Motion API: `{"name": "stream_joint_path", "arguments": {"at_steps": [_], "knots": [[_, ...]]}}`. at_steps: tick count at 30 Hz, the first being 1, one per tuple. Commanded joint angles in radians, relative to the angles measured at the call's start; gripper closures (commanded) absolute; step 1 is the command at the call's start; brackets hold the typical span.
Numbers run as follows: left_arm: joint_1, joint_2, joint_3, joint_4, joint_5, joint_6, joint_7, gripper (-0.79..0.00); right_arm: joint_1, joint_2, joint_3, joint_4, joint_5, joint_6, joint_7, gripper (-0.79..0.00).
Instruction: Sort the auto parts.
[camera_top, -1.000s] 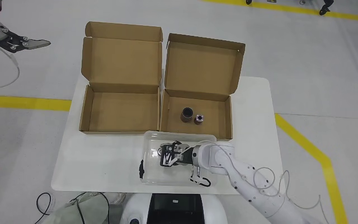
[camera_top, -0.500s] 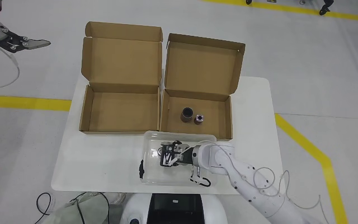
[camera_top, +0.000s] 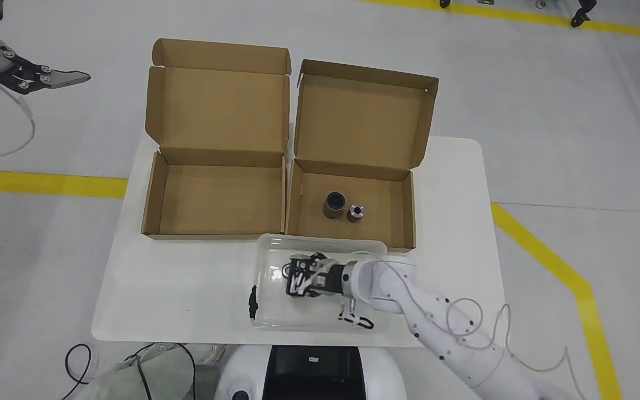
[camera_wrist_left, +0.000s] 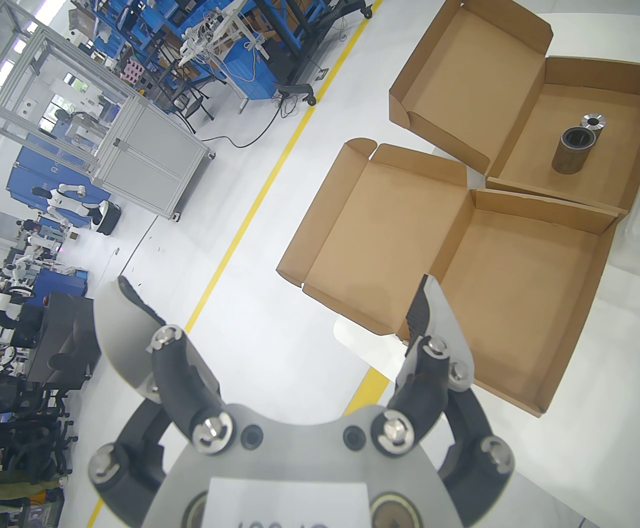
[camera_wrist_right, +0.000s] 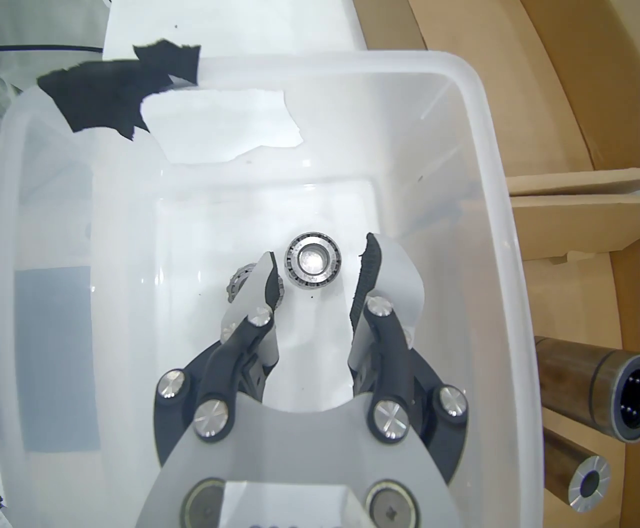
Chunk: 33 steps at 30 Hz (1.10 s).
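The move turns on the steel roller bearing (camera_wrist_right: 313, 261). It lies just past the tips of the right jaws, to their left in the scene, in line with the gap but nearer one ribbed black pad (camera_wrist_right: 272, 285). The right jaws stand part open with nothing between them, low inside the clear plastic bin (camera_top: 320, 240) at the near edge of the table (camera_top: 170, 290). The bearing looks to rest flat on the smooth bin floor with its bore upward, so it is round with no long axis to line up with. It has a ring of small rollers around a bright inner race, hard and likely slippery. A second bearing (camera_wrist_right: 237, 280) sits half hidden behind that same pad, just beside the first, and may get nudged as the jaws close. The right arm is far nearer. The left jaws hang wide open and empty, well off to the far left of the table. In the right cardboard box (camera_top: 390, 215) stand a dark cylindrical sleeve (camera_top: 333, 204) and a small silver bushing (camera_top: 355, 211). The left cardboard box (camera_top: 220, 200) shows only its brown floor.
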Motion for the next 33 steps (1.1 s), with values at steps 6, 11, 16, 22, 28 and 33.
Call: {"name": "stream_joint_path", "arguments": {"at_steps": [6,11,16,22,28,33], "knots": [[0.000,0.000,0.000,0.000,0.000,0.000,0.000,-0.785,0.025,-0.022,-0.037,0.046,-0.004,0.031,0.002,-0.262],[0.000,0.000,0.000,0.000,0.000,0.000,0.000,-0.785,0.051,-0.040,-0.062,0.077,0.004,0.033,-0.010,-0.283],[0.000,0.000,0.000,0.000,0.000,0.000,0.000,-0.785,0.066,-0.053,-0.077,0.097,0.009,0.033,-0.011,-0.305],[0.000,0.000,0.000,0.000,0.000,0.000,0.000,-0.785,0.075,-0.065,-0.088,0.117,0.009,0.043,0.008,-0.305],[0.000,0.000,0.000,0.000,0.000,0.000,0.000,-0.785,0.077,-0.074,-0.095,0.128,0.008,0.048,0.025,-0.283],[0.000,0.000,0.000,0.000,0.000,0.000,0.000,-0.785,0.082,-0.081,-0.099,0.135,0.000,0.056,0.044,0.000]]}}
